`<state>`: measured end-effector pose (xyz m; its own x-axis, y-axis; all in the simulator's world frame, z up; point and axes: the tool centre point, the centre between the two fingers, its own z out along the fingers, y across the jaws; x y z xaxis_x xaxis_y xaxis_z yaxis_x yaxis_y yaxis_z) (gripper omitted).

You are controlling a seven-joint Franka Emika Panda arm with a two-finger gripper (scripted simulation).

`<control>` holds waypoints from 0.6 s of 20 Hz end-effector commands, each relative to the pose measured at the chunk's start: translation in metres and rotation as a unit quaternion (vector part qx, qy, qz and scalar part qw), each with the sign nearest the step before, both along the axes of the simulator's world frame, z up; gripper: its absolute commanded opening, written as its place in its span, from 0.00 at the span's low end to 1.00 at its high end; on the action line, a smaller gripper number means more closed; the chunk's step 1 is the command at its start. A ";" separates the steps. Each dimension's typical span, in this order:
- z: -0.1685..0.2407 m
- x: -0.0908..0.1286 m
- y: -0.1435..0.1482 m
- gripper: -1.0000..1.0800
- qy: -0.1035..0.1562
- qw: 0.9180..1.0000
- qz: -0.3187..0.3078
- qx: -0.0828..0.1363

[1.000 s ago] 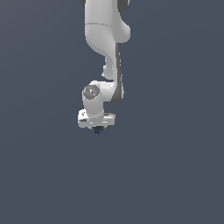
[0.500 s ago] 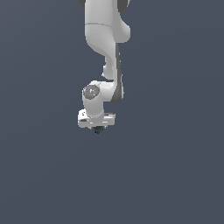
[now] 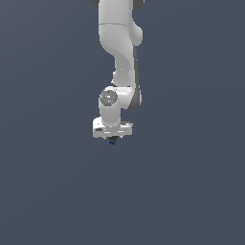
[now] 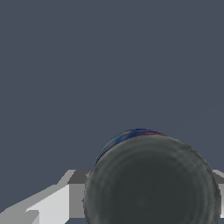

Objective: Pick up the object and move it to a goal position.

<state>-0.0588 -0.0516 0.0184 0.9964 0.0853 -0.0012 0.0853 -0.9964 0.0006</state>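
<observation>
In the exterior view my white gripper hangs at the end of the arm near the middle of the picture. The object, a tiny dark roundish lump with a blue-green tint, sits just under the gripper body between the fingers. In the wrist view the object fills the near field as a dark grey ball with a blue-green rim. A white finger shows on one side of it and the edge of the other finger on the opposite side. The gripper is shut on the object.
The white arm comes down from the exterior view's top. Around it there is only a plain dark grey-blue ground with no other objects, edges or marks in view.
</observation>
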 end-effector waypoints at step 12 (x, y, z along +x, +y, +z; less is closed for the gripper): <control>0.018 -0.035 0.145 0.00 -0.001 1.000 0.001 0.000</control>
